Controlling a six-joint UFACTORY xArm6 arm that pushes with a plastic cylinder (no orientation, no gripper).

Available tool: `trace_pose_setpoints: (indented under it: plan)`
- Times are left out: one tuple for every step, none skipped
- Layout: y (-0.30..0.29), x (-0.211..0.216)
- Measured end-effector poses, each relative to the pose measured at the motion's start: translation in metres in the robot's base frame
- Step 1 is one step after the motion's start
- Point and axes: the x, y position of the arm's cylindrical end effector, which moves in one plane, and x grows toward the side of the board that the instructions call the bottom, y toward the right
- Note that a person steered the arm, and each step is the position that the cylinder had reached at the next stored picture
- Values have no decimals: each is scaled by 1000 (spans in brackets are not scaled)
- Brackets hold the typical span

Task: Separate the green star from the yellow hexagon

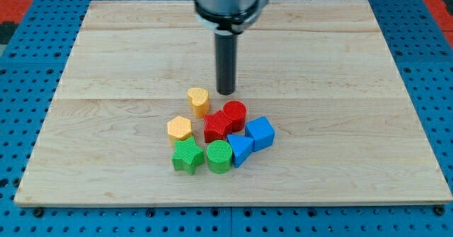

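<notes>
The green star [187,156] lies near the view's bottom centre of the wooden board [106,67]. The yellow hexagon [180,128] sits just above it, touching or nearly touching. My tip [226,93] stands above the middle of the cluster, just right of the yellow heart [199,101] and above the red cylinder [235,114]. It is well apart from the green star and the yellow hexagon.
A red star [216,126] sits left of the red cylinder. A green cylinder [219,156] stands right of the green star. A blue triangular block [239,149] and a blue cube [260,133] lie at the cluster's right. A blue pegboard [28,53] surrounds the board.
</notes>
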Motion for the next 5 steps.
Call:
trace_pose_setpoints:
  plan:
    - [-29,37]
    - [-31,42]
    - [-30,70]
    - [-31,80]
    - [-34,88]
